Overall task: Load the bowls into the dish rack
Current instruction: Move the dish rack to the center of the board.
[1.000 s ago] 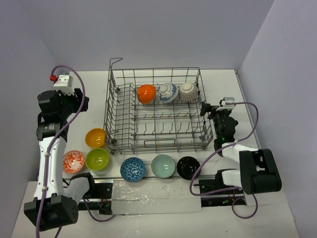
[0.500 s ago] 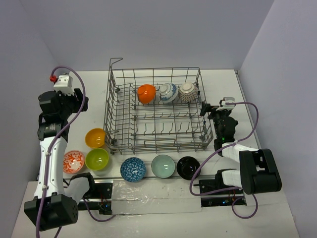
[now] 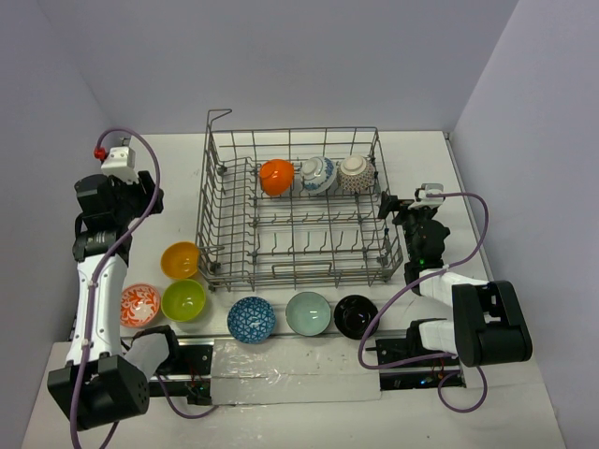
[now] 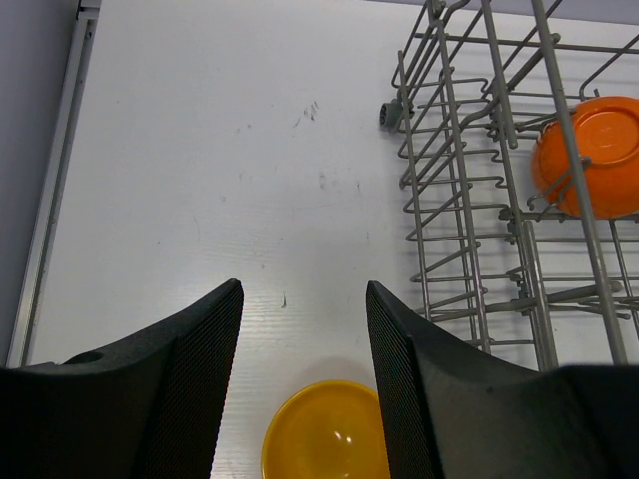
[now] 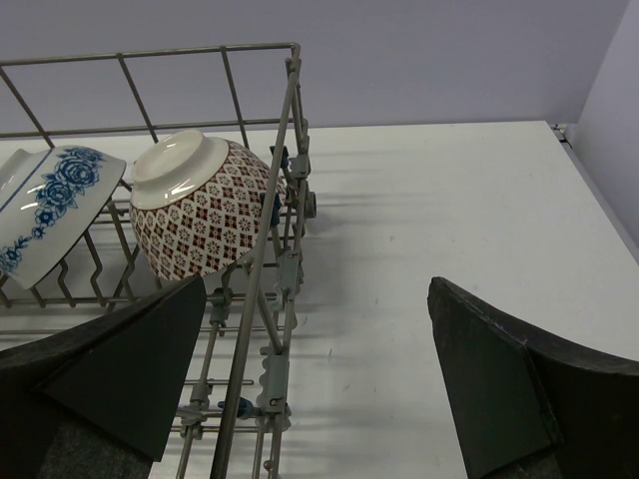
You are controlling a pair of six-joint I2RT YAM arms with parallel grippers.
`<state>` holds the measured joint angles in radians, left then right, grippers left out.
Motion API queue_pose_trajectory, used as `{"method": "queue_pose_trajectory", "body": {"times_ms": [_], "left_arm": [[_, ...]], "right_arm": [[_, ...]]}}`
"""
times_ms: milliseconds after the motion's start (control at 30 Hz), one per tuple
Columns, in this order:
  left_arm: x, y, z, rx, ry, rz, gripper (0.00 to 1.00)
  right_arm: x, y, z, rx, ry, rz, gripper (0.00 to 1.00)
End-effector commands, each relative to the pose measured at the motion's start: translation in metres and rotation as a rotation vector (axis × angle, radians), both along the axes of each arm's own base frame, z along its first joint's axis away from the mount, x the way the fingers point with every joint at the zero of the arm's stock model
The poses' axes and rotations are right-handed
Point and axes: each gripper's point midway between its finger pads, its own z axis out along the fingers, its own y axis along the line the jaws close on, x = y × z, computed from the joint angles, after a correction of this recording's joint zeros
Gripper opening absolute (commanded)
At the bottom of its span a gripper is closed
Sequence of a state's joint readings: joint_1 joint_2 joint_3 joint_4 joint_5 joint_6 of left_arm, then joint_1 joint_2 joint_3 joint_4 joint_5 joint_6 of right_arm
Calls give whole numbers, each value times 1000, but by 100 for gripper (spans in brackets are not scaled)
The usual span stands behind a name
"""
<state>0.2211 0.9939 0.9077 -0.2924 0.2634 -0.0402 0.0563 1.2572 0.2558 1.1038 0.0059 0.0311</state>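
A white worktop (image 3: 178, 178) ran between pale lilac walls, with the rack (image 3: 296, 245) at the centre of the top view. Three bowls were loaded, tipped on edge along its upper row: the orange bowl (image 3: 276, 176), the flowered bowl (image 3: 317, 174) and the checked bowl (image 3: 354, 173). Six waited on the worktop. The yellow bowl (image 3: 181, 259) sat just beside the rack's lower left corner, with the lime bowl (image 3: 183, 299) and red bowl (image 3: 138, 304) under it. The blue bowl (image 3: 251, 319), teal bowl (image 3: 308, 312) and black bowl (image 3: 356, 315) lay in a line below the rack. About a third of the job looked done. The left jaws stood open and empty, the yellow bowl low in their wrist view and probably next. The right jaws gaped wide, holding nothing, beside the rack's right wall.
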Motion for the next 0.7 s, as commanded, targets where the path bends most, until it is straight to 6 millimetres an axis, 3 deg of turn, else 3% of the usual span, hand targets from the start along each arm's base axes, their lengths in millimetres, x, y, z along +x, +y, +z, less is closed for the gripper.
{"method": "queue_pose_trajectory", "body": {"times_ms": [0, 233, 667], "left_arm": [[8, 8, 9, 23, -39, 18, 58], [11, 7, 1, 12, -27, 13, 58], [9, 8, 7, 18, -37, 18, 58]], "right_arm": [[-6, 6, -25, -23, 74, 33, 100], [-6, 6, -25, -23, 74, 33, 100], [-7, 11, -18, -26, 75, 65, 100]]}}
